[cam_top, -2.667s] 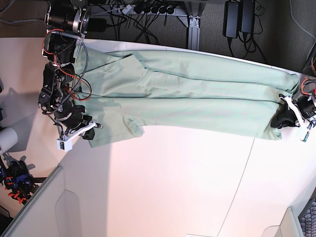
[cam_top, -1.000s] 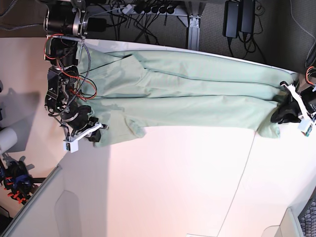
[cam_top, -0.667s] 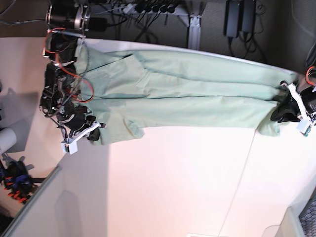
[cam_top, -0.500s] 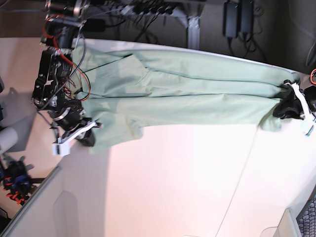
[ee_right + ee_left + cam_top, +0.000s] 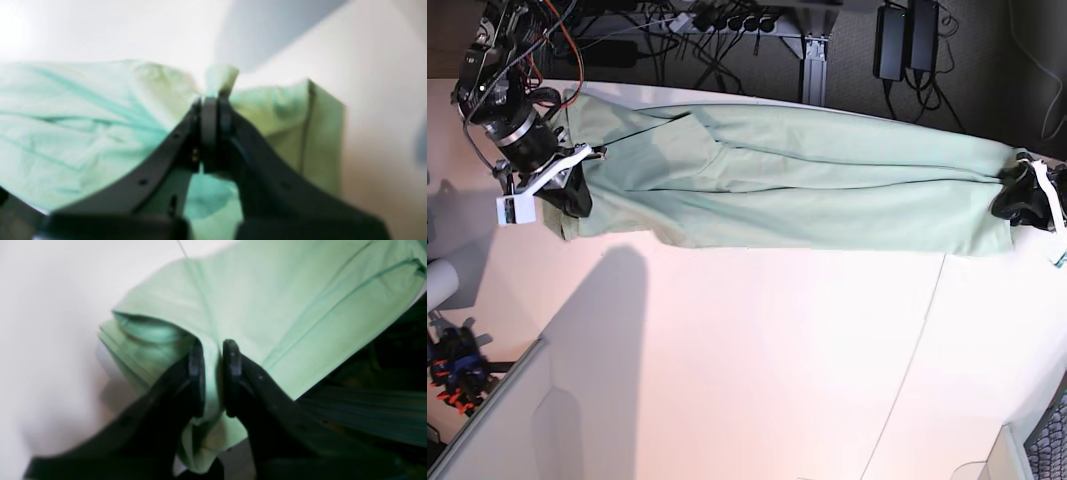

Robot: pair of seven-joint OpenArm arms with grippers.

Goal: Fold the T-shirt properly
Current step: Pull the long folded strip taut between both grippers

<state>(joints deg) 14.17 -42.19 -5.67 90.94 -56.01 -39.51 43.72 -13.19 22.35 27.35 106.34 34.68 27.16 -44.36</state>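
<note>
The pale mint-green T-shirt (image 5: pixel 807 185) lies stretched lengthwise across the far part of the white table (image 5: pixel 757 360), folded into a long band. My right gripper (image 5: pixel 575 192) at the base view's left is shut on the shirt's end; the right wrist view shows its jaws pinching a small tuft of cloth (image 5: pixel 220 78). My left gripper (image 5: pixel 1015 200) at the base view's right is slightly open at the other end; in the left wrist view a fold of the shirt (image 5: pixel 267 303) lies between its fingertips. Collar, buttons and label do not show.
Cables and a power strip (image 5: pixel 727 18) hang behind the table's far edge. A grey bin (image 5: pixel 487 420) stands at the lower left, and orange-and-black tools (image 5: pixel 452 360) lie at the left edge. A table seam (image 5: pixel 907 370) runs diagonally on the right.
My right gripper has moved up and back with its end of the shirt. The left gripper has pulled outward to the right. The shirt is now taut and straighter, the loose flap gone.
</note>
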